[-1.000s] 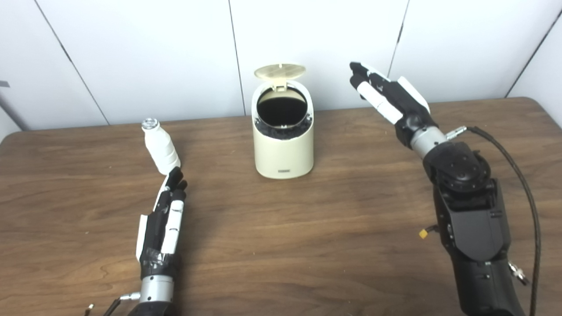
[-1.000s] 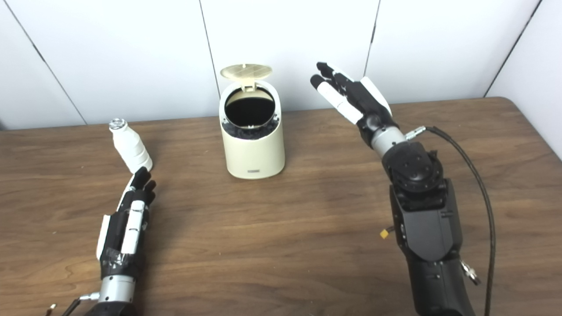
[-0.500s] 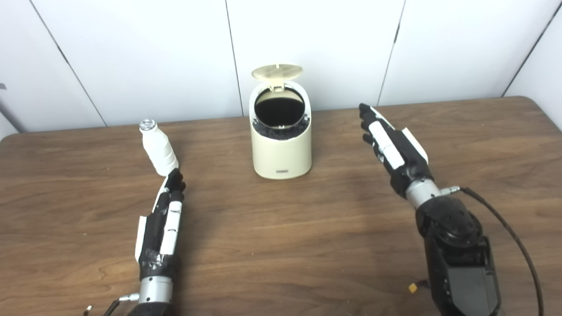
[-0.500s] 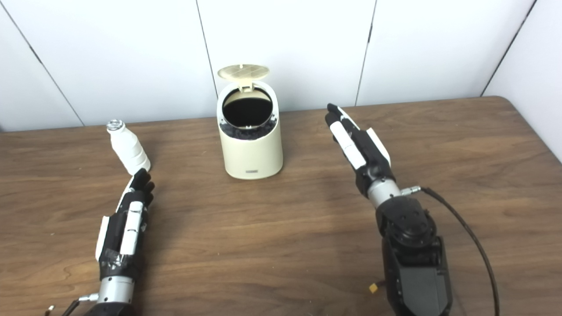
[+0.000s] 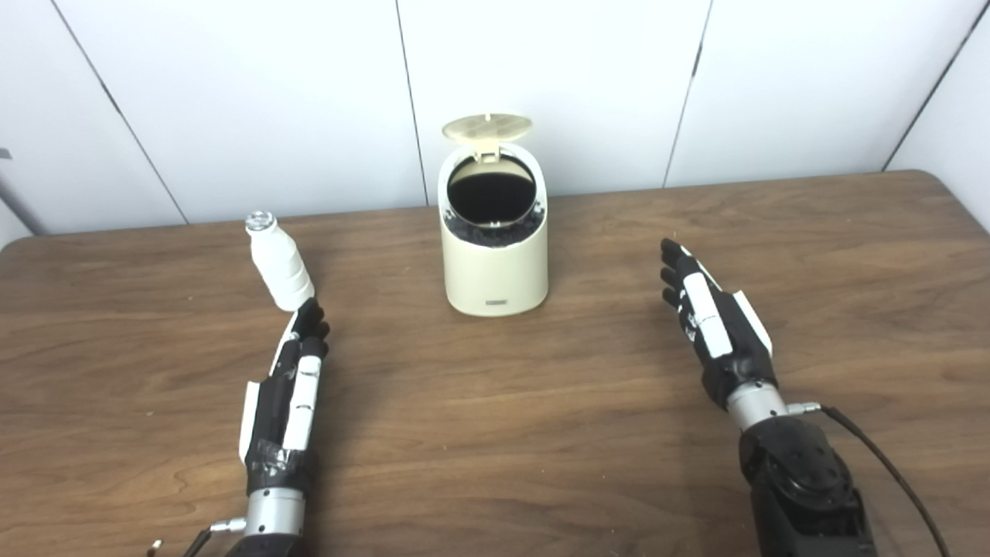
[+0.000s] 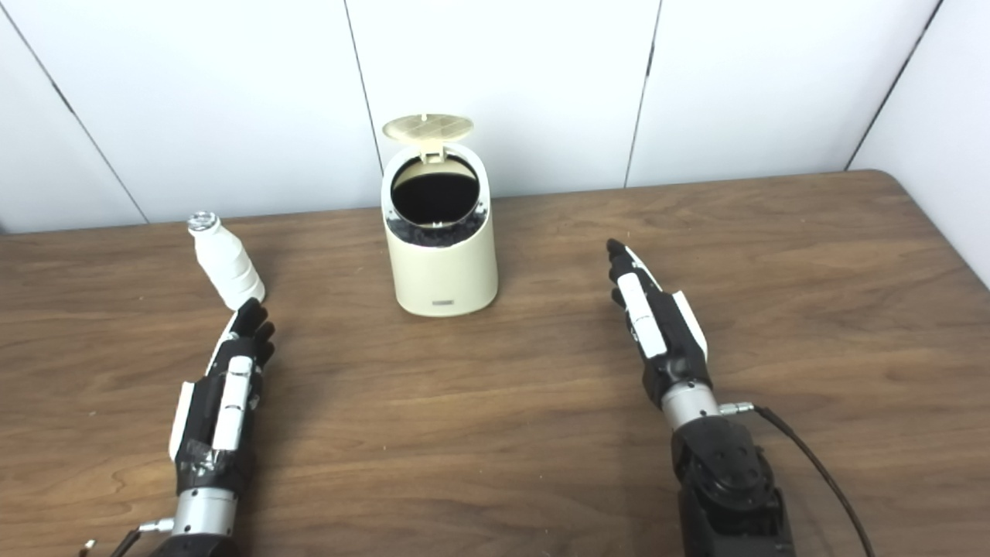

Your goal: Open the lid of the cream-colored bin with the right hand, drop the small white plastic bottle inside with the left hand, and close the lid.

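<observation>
The cream-colored bin [image 5: 495,267] stands at the table's back centre, its round lid [image 5: 487,128] tipped up and the dark inside showing. A small white plastic bottle [image 5: 278,263] with a silver cap stands upright to the bin's left. My left hand [image 5: 290,391] is held above the table just in front of the bottle, fingers stretched out, holding nothing. To the right of the bin, well apart from it, my right hand [image 5: 715,325] is low over the table, open and empty.
The wooden table [image 5: 495,433] runs to a white panelled wall [image 5: 232,93] behind the bin. A black cable [image 5: 889,472] trails from my right wrist at the lower right.
My right hand has come down from beside the raised lid and drawn back toward me, low over the table. The lid stays up. My left hand and the bottle have not moved.
</observation>
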